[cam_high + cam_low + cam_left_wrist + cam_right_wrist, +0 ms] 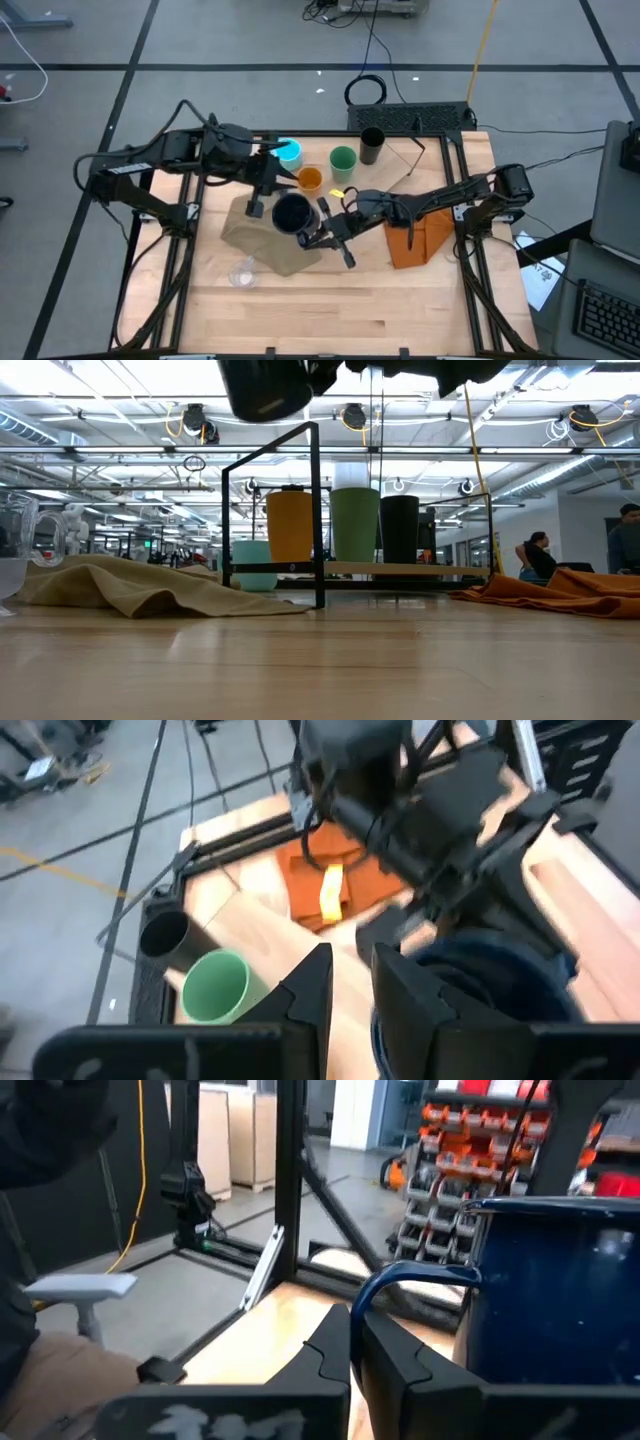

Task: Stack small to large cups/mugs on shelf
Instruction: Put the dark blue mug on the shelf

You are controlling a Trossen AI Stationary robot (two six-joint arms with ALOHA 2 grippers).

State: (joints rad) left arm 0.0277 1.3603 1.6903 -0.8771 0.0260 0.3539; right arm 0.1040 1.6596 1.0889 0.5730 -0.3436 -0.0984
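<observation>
While the dark navy mug (292, 213) hangs above mid-table, the left pincer (262, 196) is part open, clear of its rim, and the right pincer (326, 233), pressed together, holds its handle; rigid, glossy, likely breakable.

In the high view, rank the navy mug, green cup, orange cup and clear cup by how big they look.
1. Navy mug, clearly largest, though it is lifted toward the camera, which inflates it.
2. Green cup and clear cup look about alike; I won't rank them.
3. Orange cup, slightly smaller.
</observation>
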